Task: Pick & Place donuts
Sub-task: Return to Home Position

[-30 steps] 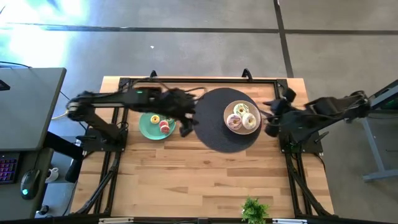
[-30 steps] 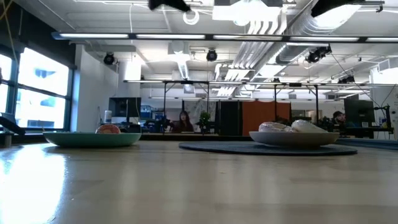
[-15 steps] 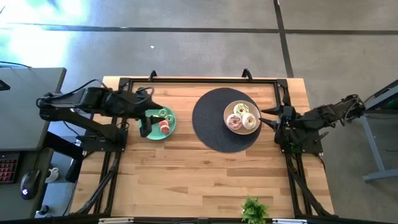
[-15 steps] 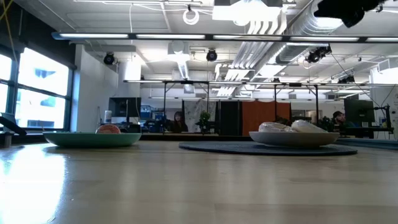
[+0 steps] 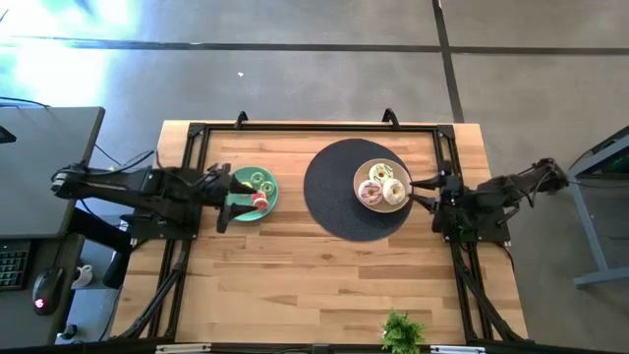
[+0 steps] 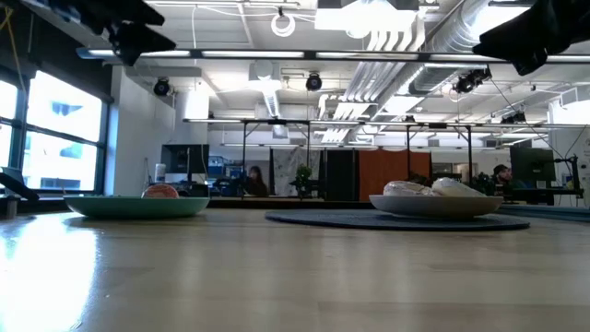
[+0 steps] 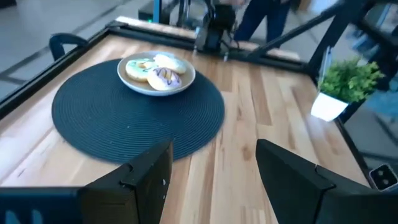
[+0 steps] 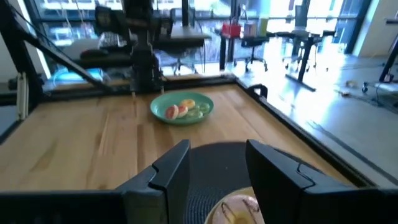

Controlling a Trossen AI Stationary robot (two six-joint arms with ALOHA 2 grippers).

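Observation:
Three larger iced donuts (image 5: 382, 185), white, pink and pale green, lie in a beige plate (image 5: 362, 170) on a round dark mat (image 5: 329, 202). Tiny green, yellow and red-pink donuts (image 8: 184, 109) lie in a green plate (image 5: 239, 209) left of the mat. My left gripper (image 7: 214, 180) is open and empty, above the green plate's left part, facing the mat. My right gripper (image 8: 217, 168) is open and empty by the mat's right edge, close to the beige plate (image 8: 214, 214). In the low view, both plates (image 6: 138, 207) (image 6: 435, 205) rest flat.
A potted green sprig (image 5: 400, 332) stands at the table's near edge, right of centre, also in the left wrist view as the plant (image 7: 345, 84). A black frame rail (image 5: 314, 126) runs along the far edge. Bare wood (image 5: 295, 275) stretches across the table's near half.
My left arm has drawn back from the mat's left edge, over the green plate, toward the table's left edge, and has sunk lower. My right arm has folded down lower at the table's right side. Both plates and the donuts lie where they were.

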